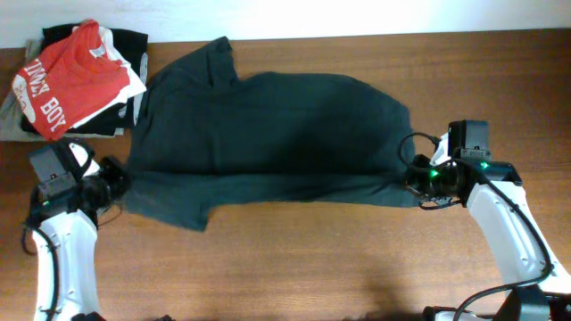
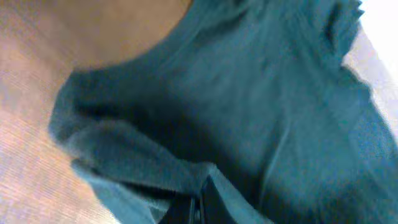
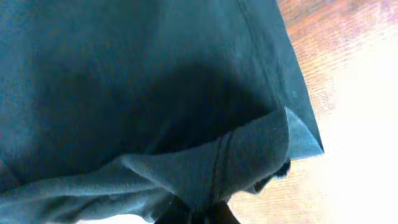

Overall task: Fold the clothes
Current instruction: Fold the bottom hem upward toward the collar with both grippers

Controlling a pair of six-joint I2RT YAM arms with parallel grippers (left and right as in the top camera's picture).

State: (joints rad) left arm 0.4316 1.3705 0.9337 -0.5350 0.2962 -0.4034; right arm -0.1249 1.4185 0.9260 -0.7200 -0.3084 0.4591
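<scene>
**T-shirt [image 1: 268, 134] gripped at both ends**

It lies spread across the bench [image 1: 312, 267], far from folded. The left tool [image 1: 114, 183] and right tool [image 1: 416, 176] are each clenched on its near edge, apparently to lift that edge together for a fold. Cloth buries both tools' tips in the wrist views; no print shows.

The dark green T-shirt [image 1: 268, 134] overflows both wrist views and is smeared with blur in the left one. Its folds cover the fingertips of the left gripper [image 1: 116, 183] and right gripper [image 1: 413, 176]. Left of it, a grey garment [image 1: 11, 120] runs off frame.
</scene>
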